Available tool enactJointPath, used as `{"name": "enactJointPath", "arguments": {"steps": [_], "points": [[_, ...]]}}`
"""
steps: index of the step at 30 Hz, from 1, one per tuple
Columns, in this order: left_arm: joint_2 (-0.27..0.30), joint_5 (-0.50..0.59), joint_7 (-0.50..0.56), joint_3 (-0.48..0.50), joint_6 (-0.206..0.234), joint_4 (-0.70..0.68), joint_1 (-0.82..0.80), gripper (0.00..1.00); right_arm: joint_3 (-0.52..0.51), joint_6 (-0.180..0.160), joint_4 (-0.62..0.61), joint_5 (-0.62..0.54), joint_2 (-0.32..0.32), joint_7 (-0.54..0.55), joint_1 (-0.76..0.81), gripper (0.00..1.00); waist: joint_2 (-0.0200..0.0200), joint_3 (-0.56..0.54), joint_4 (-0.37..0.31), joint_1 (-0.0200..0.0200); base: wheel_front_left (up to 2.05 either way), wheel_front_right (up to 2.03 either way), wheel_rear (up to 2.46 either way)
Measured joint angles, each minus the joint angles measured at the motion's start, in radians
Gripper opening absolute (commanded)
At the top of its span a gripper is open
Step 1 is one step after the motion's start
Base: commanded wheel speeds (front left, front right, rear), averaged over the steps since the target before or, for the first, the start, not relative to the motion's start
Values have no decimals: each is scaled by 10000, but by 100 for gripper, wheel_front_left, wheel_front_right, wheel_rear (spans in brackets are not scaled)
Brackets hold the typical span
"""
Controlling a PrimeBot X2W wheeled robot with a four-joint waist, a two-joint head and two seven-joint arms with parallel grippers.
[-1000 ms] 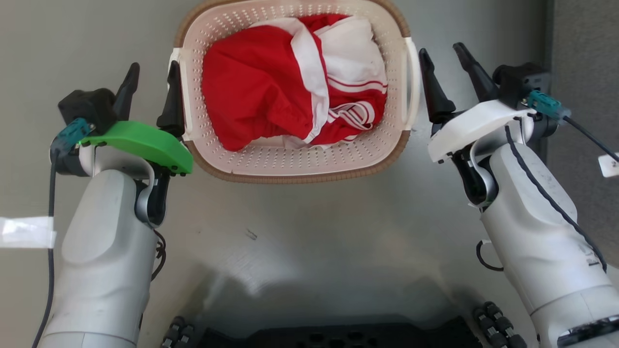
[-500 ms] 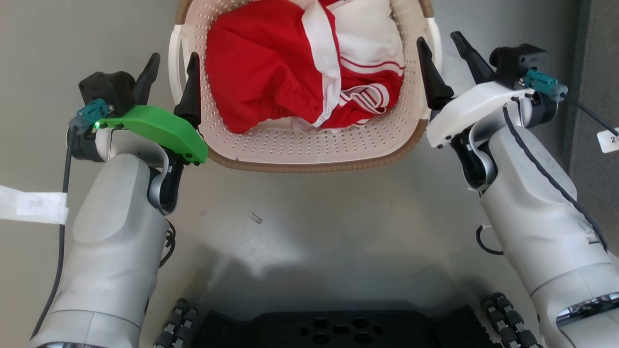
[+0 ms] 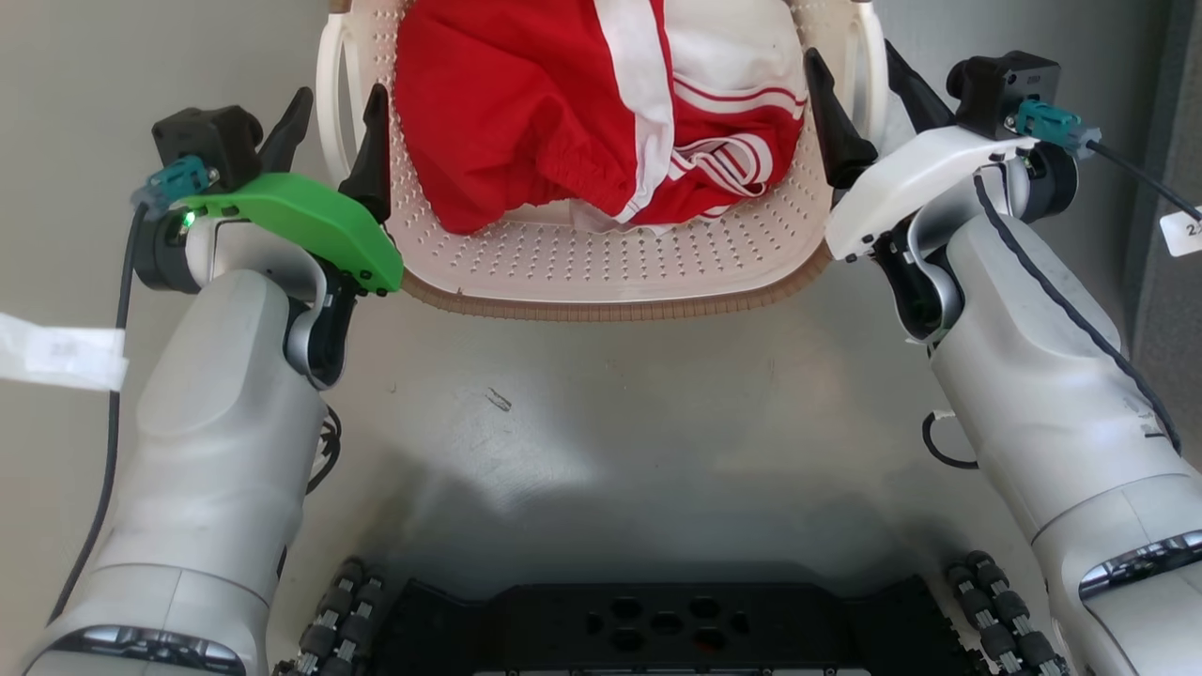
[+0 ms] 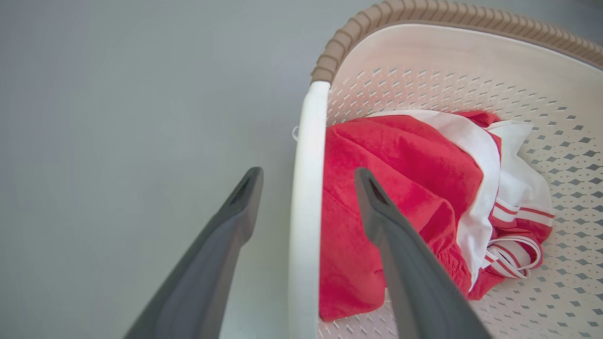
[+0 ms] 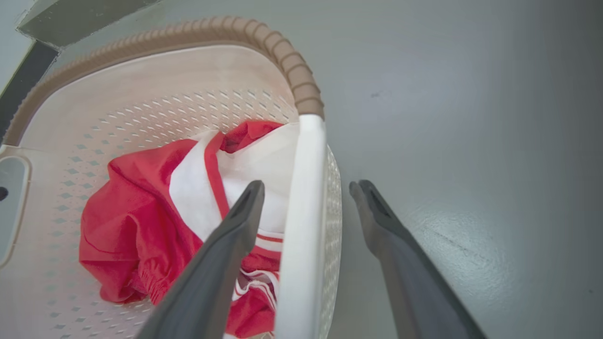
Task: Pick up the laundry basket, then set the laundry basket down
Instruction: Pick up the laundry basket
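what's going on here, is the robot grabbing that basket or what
A two-armed robot is lining up to grab the laundry basket, which holds red and white clothing and stands on the grey floor. The left gripper and right gripper are both open. Each straddles a white side handle, with one finger inside the basket and one outside. Neither has closed on a handle yet, so the lift does not seem to have begun.

you are reading one white tag (image 3: 1181, 232) at the right edge of the head view: it is showing the digit "2", with whatever follows cut off by the frame. the white tape strip (image 3: 58, 352) at the left is carrying faint marks, too blurred to read.
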Motion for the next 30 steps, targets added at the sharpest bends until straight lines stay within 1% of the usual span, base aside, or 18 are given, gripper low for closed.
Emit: {"name": "enactJointPath", "arguments": {"steps": [8, 18, 19, 20, 21, 22, 23, 25, 30], "points": [[-27, -230, 142, -437, 0, 382, -430, 100, 222, 38, 487, 424, -10, 40, -342, 100, 0, 312, 87, 0, 0, 0, 0], [-44, -715, 167, -815, 0, 713, -651, 100, 500, 104, 1012, 635, -96, 73, -605, 100, 0, 497, 220, 0, 0, 0, 0], [-44, -755, 167, -872, 0, 731, -663, 100, 527, 109, 1034, 671, -102, 73, -633, 93, 0, 506, 227, 0, 0, 0, 0], [-46, -805, 169, -918, 0, 750, -682, 88, 558, 117, 1062, 690, -104, 73, -669, 83, 0, 513, 233, 0, 0, 0, 0], [-46, -857, 169, -978, 0, 788, -753, 53, 654, 134, 1093, 700, -94, 71, -772, 42, 0, 521, 240, 0, 0, 0, 0], [-48, -917, 169, -1001, 0, 798, -798, 13, 696, 150, 1093, 744, -77, 69, -810, 0, 0, 521, 241, 0, 0, 0, 0], [-48, -963, 169, -1028, 0, 800, -832, 0, 717, 146, 1095, 796, -61, 67, -840, 0, 0, 520, 241, 0, 0, 0, 0], [-157, -1174, 165, -1089, 2, 813, -867, 0, 767, 61, 1158, 895, -10, 69, -955, 0, 0, 511, 242, 0, 0, 0, 0], [-155, -1423, 151, -1285, 10, 976, -888, 0, 897, 50, 1411, 1034, -13, 61, -971, 0, 0, 396, 240, 0, 0, 0, 0]]}}
